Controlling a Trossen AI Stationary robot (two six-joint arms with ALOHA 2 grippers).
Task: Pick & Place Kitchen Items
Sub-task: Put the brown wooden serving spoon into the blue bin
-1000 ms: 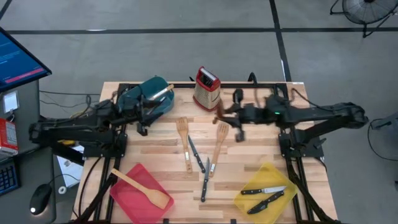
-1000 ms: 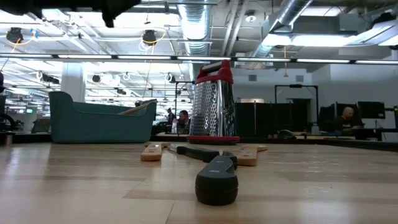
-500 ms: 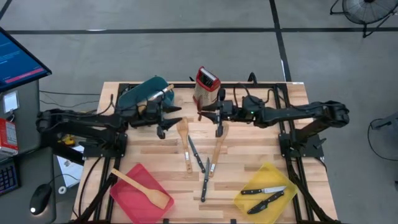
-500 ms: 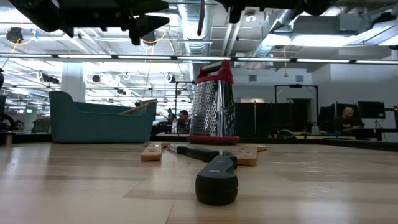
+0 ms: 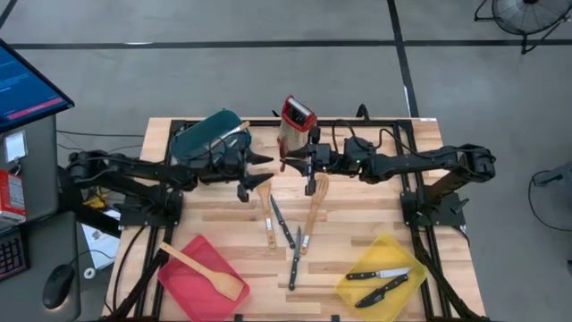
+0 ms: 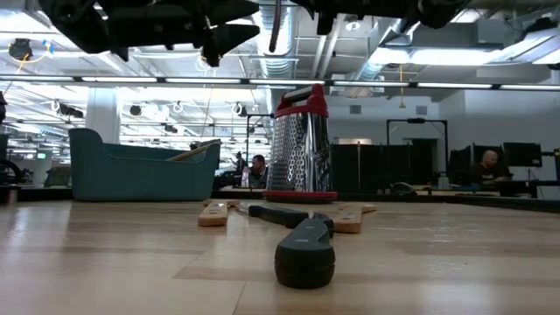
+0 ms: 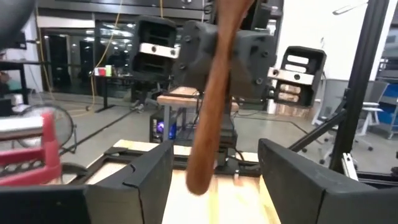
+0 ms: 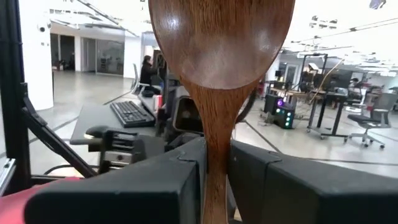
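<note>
R gripper (image 5: pixel 295 162) jaws clamped on dark spoon (image 8: pixel 217 68) handle, bowl sticking out past tips; seen clearly in R wrist view. L gripper (image 5: pixel 261 171) jaws spread wide, nothing between; spoon handle hangs straight ahead of them in L wrist view (image 7: pixel 214 93), not yet inside. Grippers tip to tip, near each other above table, close to grater (image 5: pixel 296 125).

Risks, as judged:
- Looks like a handover. If R lets go before L closes, spoon drops onto utensils below.
- Narrow handle, wide jaws: off-centre close could pivot spoon or knock it out of R grip.
- Tips of both grippers close; further advance could bump fingers.
- Grater just beside R jaws; swing of bowl end could tip it.

Around:
- Below jaws, on table: two slotted spatulas (image 5: pixel 263 183) (image 5: pixel 317 192), knives and small utensils (image 5: pixel 288 234) scattered toward front edge. Cluttered landing spot.
- Teal bin (image 5: pixel 210 134) behind L gripper, light wooden handle inside.
- Red bin (image 5: pixel 192 268) well below L side, holds light spoon (image 5: pixel 206 271).
- Yellow bin (image 5: pixel 357 291) well below R side, two knives (image 5: pixel 386 281) in it.
- Low view: dark handle end (image 6: pixel 304 252) near camera; people far off in room, away from table.

Nothing between jaws and spoon; path to teal bin short, grater off to side.
</note>
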